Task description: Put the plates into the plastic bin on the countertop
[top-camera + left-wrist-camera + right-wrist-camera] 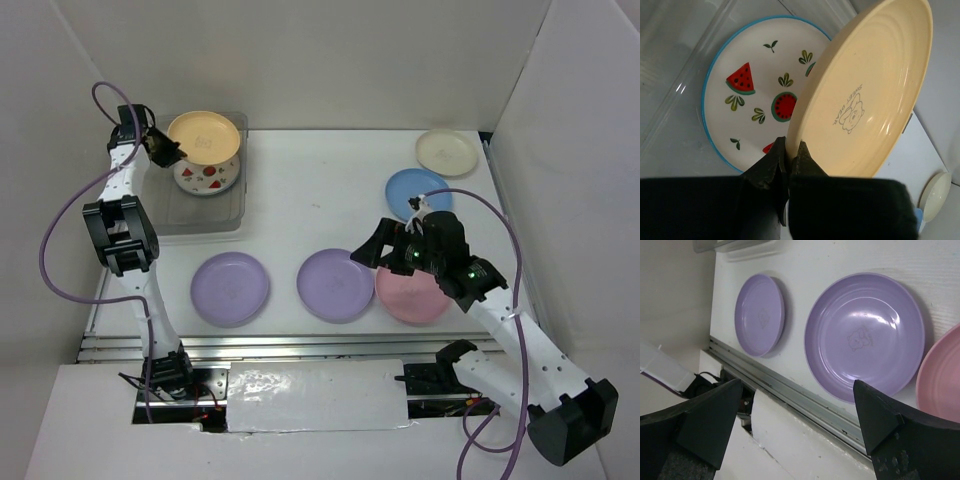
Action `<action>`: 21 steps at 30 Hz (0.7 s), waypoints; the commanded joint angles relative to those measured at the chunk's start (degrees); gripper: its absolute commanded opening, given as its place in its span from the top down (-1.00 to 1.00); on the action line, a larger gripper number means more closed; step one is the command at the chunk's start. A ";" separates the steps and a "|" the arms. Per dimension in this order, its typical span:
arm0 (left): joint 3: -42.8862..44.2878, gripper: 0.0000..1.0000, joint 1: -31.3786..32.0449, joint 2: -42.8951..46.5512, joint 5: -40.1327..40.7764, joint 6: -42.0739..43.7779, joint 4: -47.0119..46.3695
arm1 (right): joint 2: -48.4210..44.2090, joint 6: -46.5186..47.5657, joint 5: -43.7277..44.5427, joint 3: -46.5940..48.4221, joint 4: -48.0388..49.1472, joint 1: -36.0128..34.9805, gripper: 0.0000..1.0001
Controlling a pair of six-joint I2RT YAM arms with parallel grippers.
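Left gripper: your left gripper (789, 150) is clamped on the rim of the yellow-orange plate (865, 95), holding it tilted over the plastic bin (200, 218).
In the bin: the watermelon-print plate (745, 100) lies flat, partly under the yellow-orange plate.
Right gripper: your right gripper (797, 420) hangs wide apart and empty by the right lilac plate (865, 335).
Countertop (320, 190): the left lilac plate (231, 288), pink plate (415, 297), blue plate (417, 190) and cream plate (447, 152) sit outside the bin.
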State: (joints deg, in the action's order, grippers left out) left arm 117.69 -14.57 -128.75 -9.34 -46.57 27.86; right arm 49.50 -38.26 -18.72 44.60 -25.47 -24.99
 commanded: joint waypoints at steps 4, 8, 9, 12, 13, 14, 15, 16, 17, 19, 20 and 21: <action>2.37 0.48 -0.11 -2.30 1.79 1.92 1.68 | 0.42 0.73 -2.99 -0.83 5.17 -0.32 -1.00; 1.14 0.08 -0.29 -1.86 1.35 2.27 1.59 | 1.92 -0.06 -3.78 -1.18 7.19 -1.28 -1.00; 0.44 0.04 -0.11 -1.42 1.00 2.44 1.24 | 2.18 -0.23 -3.52 -1.18 7.45 -1.55 -1.00; 0.61 -0.16 -0.29 -0.63 -0.23 3.06 1.41 | 3.67 -0.76 -3.17 -0.83 8.60 -2.87 -1.00; 0.87 -0.20 -0.29 -0.54 -0.41 3.23 1.85 | 4.03 -0.76 -2.90 -0.48 8.60 -3.74 -1.00; 1.48 -0.29 -0.29 0.33 -0.24 3.41 2.37 | 4.47 -1.02 -2.55 0.13 8.77 -4.27 -1.00; 1.66 -0.34 -0.29 0.95 -0.24 3.67 3.25 | 5.51 -0.94 -2.29 0.49 9.04 -4.62 -1.00; 1.84 -0.45 -0.29 1.74 -0.06 4.46 3.87 | 6.13 -0.76 -1.85 1.01 9.30 -5.93 -1.00; 2.36 -0.98 -0.20 3.31 1.33 4.81 4.65 | 7.10 -0.33 -1.50 2.32 9.39 -6.55 -1.00; 2.89 -0.99 -0.20 4.64 3.27 4.91 7.99 | 10.70 -0.06 0.69 4.00 8.69 -8.13 -1.00; 4.46 -0.99 -0.46 5.17 4.50 4.65 9.74 | 12.19 0.11 1.22 5.14 9.12 -9.88 -1.00; 5.35 -0.99 -0.81 5.44 5.21 4.38 13.24 | 15.16 0.12 1.75 5.76 9.82 -10.77 -1.00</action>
State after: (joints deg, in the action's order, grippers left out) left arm 118.48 -14.83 -128.90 -6.74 -43.27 35.46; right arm 60.69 -38.89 -19.44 46.35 -19.66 -33.23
